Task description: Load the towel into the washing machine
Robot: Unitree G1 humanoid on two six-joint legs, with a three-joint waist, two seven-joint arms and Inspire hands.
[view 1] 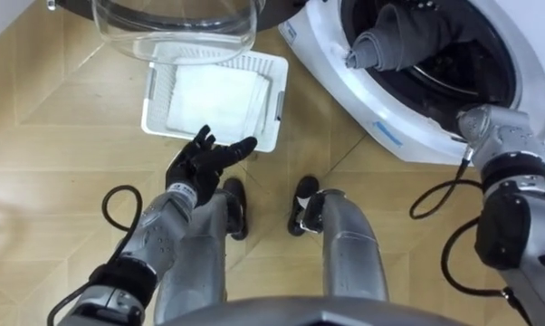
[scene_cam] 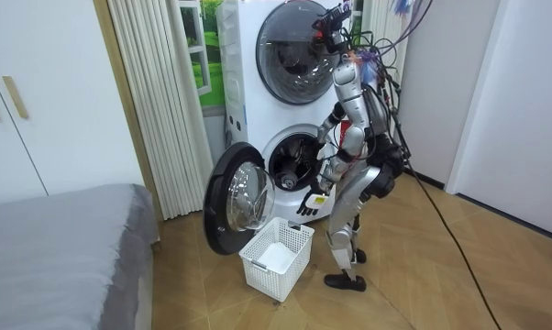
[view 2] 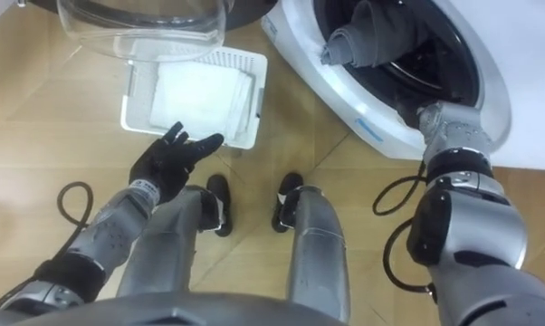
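Left hand spread open, fingers down, over the wood floor just beside the basket; grey towel bunched in the mouth of the washing machine.
The right arm reaches past the drum's rim near the towel, and the right hand is hidden inside, so its grip cannot be told. The eye views show a folded white cloth lying in the basket, with the open door and its glass bowl overhanging the basket's far edge. The room view shows the robot standing at the lower of two stacked machines, the door swung toward the room view's left, a curtain behind it and a grey bed well apart.
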